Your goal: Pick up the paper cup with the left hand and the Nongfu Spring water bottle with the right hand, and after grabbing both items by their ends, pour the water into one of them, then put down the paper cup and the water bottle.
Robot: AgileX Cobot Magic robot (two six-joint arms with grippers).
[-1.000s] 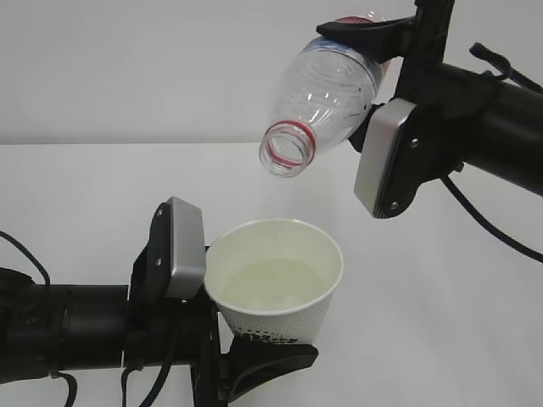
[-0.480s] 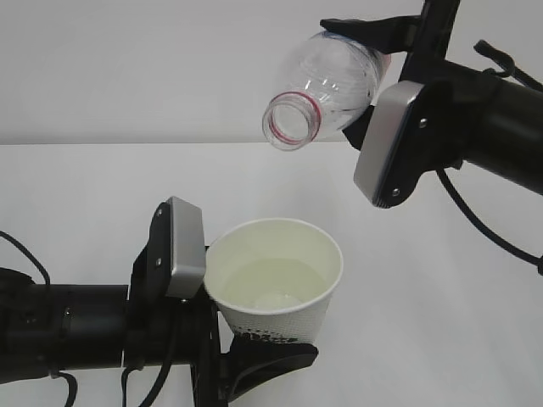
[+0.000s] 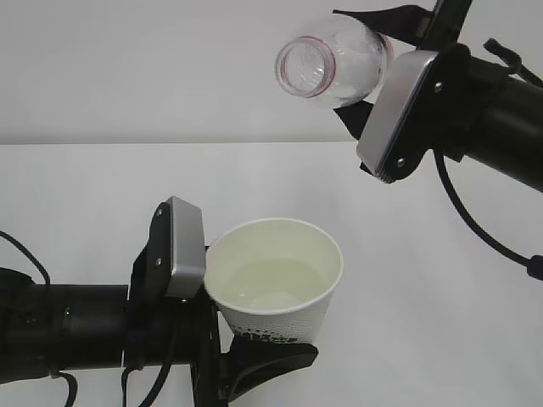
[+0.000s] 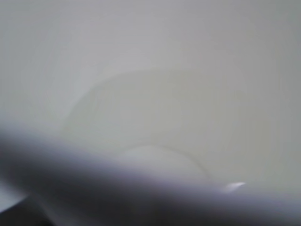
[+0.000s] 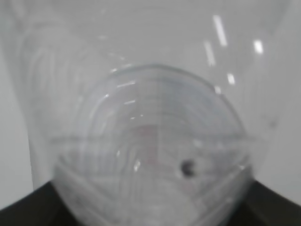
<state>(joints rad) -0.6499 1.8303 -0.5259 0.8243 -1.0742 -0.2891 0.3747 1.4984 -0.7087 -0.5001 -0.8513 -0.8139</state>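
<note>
— Clear plastic, red neck ring: where is the Nongfu Spring water bottle and which way does it point?

— High at the upper right, clamped at its base end by the right gripper. Its long axis lies close to level, open mouth facing left and toward the camera, well above the cup and off to its right.

— And the small white tapered paper cup?

— Upright, mouth up, low in the middle, with the left gripper closed on its bottom end. A pale pool of water sits inside; the left wrist view shows only that blurred interior.

— Room to move?

— Open air between bottle mouth and cup rim. The white table is bare behind and right of the cup; the left arm's grey camera block touches the rim's left side.
</note>
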